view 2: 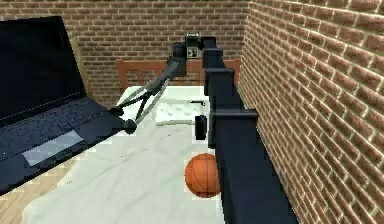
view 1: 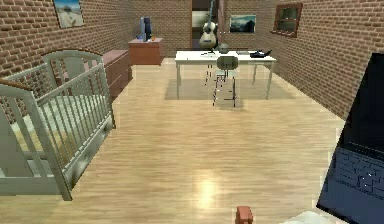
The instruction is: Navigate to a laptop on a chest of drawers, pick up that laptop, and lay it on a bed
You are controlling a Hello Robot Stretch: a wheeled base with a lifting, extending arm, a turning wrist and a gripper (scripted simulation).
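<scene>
A laptop [view 2: 50, 135] with its dark screen up hangs at the arm side view's left, raised above the white bed [view 2: 140, 185]. The gripper [view 2: 130, 126] holds it, its thin fingers [view 2: 150, 98] ending at the laptop's near corner. The dark arm [view 2: 228, 120] rises from the bottom edge along the brick wall. In the forward view the laptop [view 1: 362, 150] shows at the right edge, above a corner of the bed [view 1: 318, 218].
An orange ball [view 2: 203, 174] and a flat white thing [view 2: 172, 112] lie on the bed below a wooden headboard [view 2: 135, 70]. In the forward view, a crib [view 1: 50, 120] and a chest of drawers [view 1: 118, 70] stand left; a white table [view 1: 225, 58] with a chair [view 1: 227, 80] stands far off across open floor.
</scene>
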